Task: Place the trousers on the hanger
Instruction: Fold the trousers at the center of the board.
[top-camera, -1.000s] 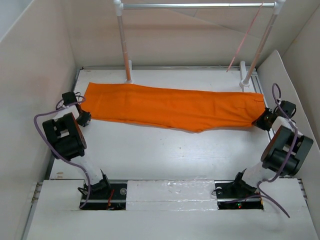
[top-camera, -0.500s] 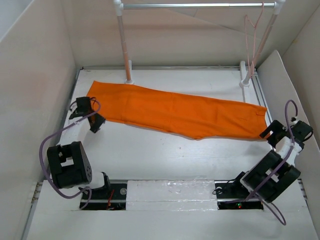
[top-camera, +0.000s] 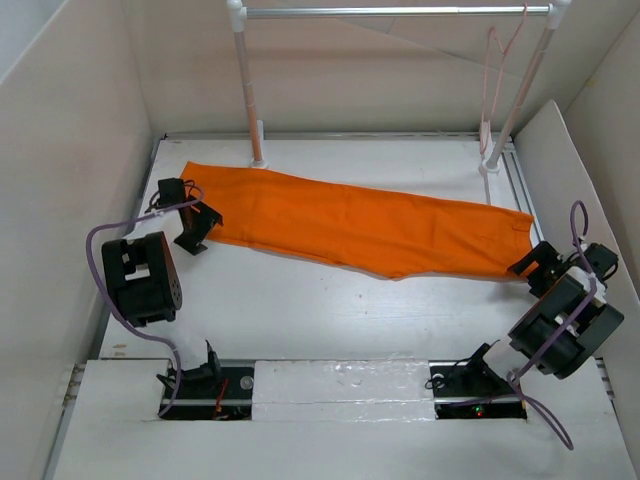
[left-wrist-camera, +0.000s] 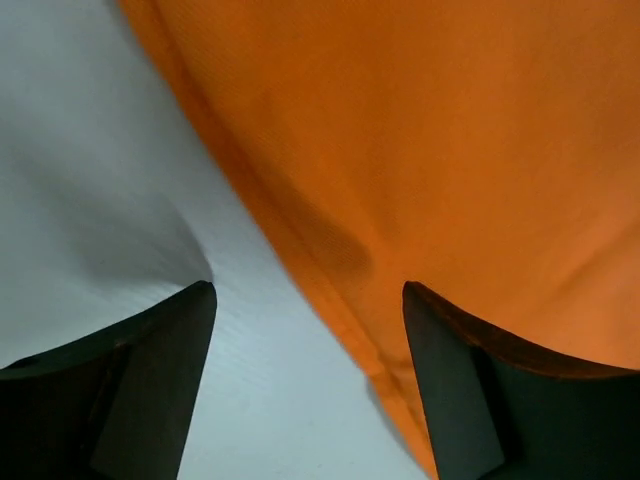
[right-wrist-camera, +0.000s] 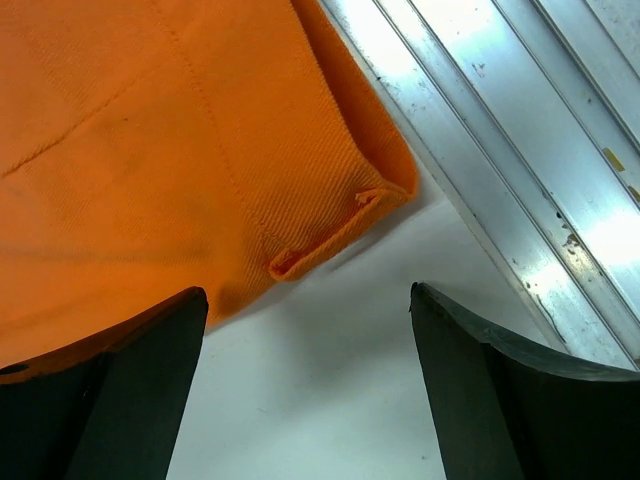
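The orange trousers (top-camera: 360, 225) lie flat across the table, running from the back left to the right. The pale pink hanger (top-camera: 490, 75) hangs from the right end of the rail, with nothing on it. My left gripper (top-camera: 203, 226) is open at the trousers' left end. In the left wrist view the trousers' hem edge (left-wrist-camera: 330, 290) runs between the open fingers, and the right finger (left-wrist-camera: 470, 390) is over the cloth. My right gripper (top-camera: 530, 264) stands open at the trousers' right corner (right-wrist-camera: 330, 235), with the cloth's edge reaching in between its fingers.
A silver rail (top-camera: 400, 12) on two white posts (top-camera: 247, 90) spans the back of the table. A metal track (right-wrist-camera: 520, 150) runs along the right side beside the trousers' corner. Beige walls (top-camera: 70, 150) close in left, back and right.
Both grippers have let go of the trousers' ends and opened. The arms pulled back, then came in again towards the cloth. The hanger has swung from a slant to hanging straight.
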